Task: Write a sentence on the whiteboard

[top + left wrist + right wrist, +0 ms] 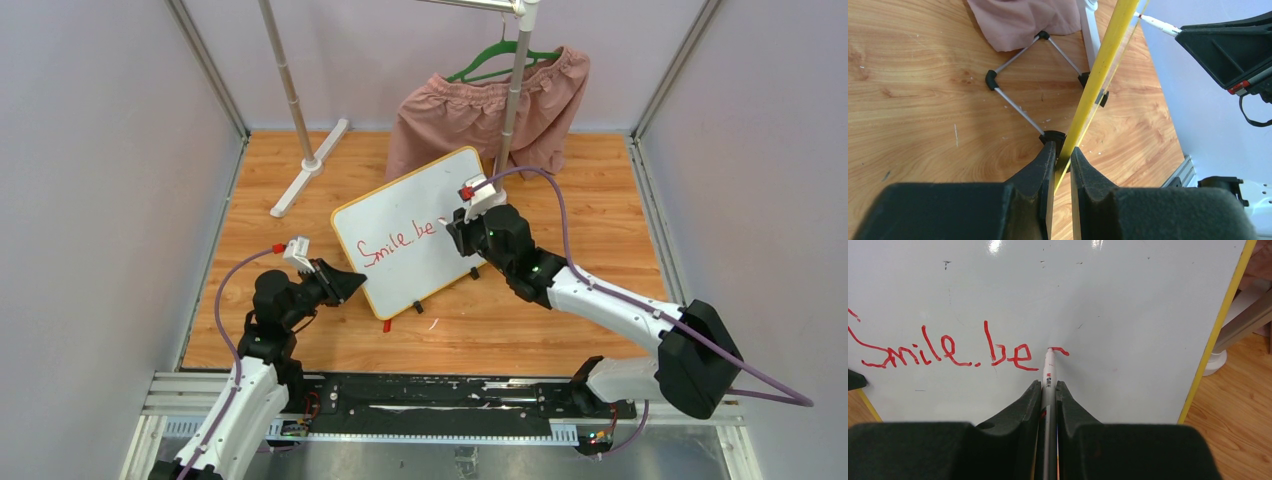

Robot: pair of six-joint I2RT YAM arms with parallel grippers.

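Writing under way: the sentence (pixel 948 351) reads "Smile. be", with a fresh stroke begun.
The whiteboard (pixel 432 193) stands tilted at mid-table, its face towards the arms. The left gripper (pixel 1062 156) is clamped on its yellow near-left rim, evidently bracing it against pen pressure. The right gripper (pixel 1049 388) is closed around a red marker (pixel 1049 371), whose tip touches the board just right of "be".

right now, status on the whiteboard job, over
Left gripper shut on whiteboard rim. Right gripper shut on marker, tip on whiteboard. Sentence reads "Smile. be". Nothing in the way.
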